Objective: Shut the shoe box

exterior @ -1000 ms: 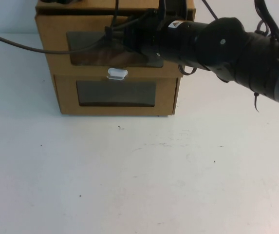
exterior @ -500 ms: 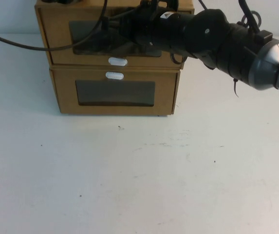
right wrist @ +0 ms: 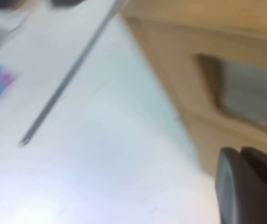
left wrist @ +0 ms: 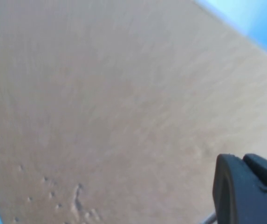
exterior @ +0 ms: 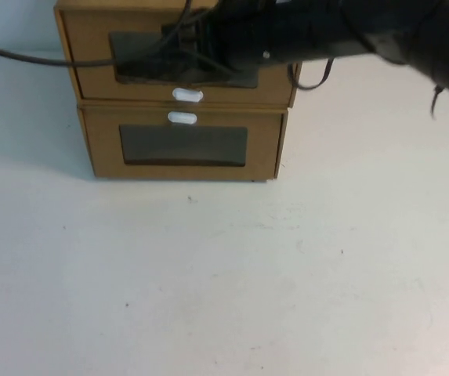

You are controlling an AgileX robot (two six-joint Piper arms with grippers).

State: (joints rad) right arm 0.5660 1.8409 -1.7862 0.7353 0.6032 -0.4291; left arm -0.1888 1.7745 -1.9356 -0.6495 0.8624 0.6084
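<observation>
The shoe box [exterior: 91,63] is the upper of two stacked brown cardboard boxes at the back of the table. Its white pull tab [exterior: 187,95] sits below its window, and its front stands about flush with the box under it. My right gripper [exterior: 208,51] reaches in from the right and is in front of the shoe box's front window. In the right wrist view the gripper [right wrist: 238,154] is shut and empty, beside a cardboard front with a window [right wrist: 249,93]. My left gripper [left wrist: 240,161] is shut and empty, close over plain cardboard [left wrist: 100,93]. It is hidden in the high view.
The twin box [exterior: 263,149] lies under the shoe box, with its tab [exterior: 182,117] above its window. A black cable [exterior: 20,56] runs in from the left to the boxes. The white table [exterior: 224,274] stretches in front of them.
The shoe box's drawer has slid back from sticking out over the lower box to about flush. My right arm has moved back with it and now covers the upper right.
</observation>
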